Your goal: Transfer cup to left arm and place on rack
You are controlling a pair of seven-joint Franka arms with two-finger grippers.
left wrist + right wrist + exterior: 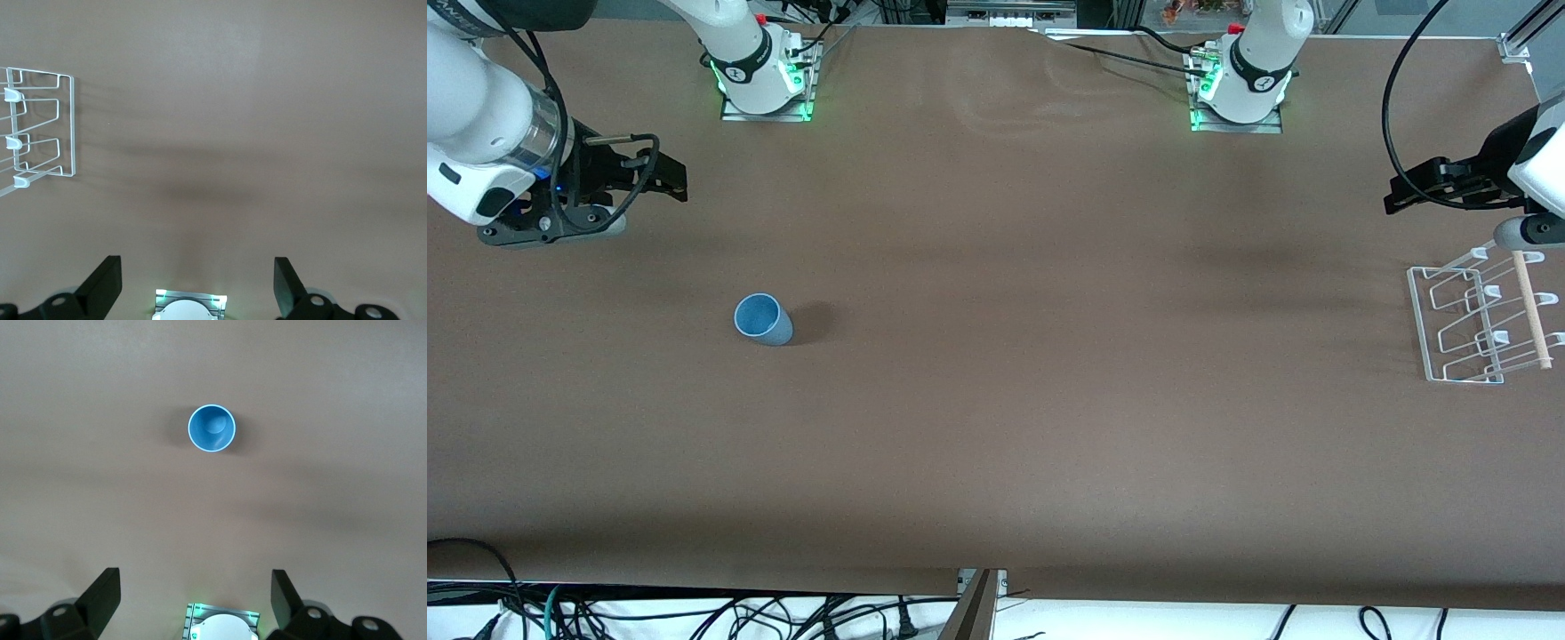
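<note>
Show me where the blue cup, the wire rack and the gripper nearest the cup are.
cup (762,319), front view: on its open rim and side wall.
rack (1423,322), front view: on its white wire frame.
right gripper (676,182), front view: between its black fingertips.

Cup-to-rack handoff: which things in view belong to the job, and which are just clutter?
Job:
- small light-blue plastic cup, upright on the table, toward the right arm's end
- white wire rack with wooden rod, toward the left arm's end
- right gripper, open, over bare table
- left gripper, open, above the table beside the rack

Lying about:
- loose black cables below the brown table edge
</note>
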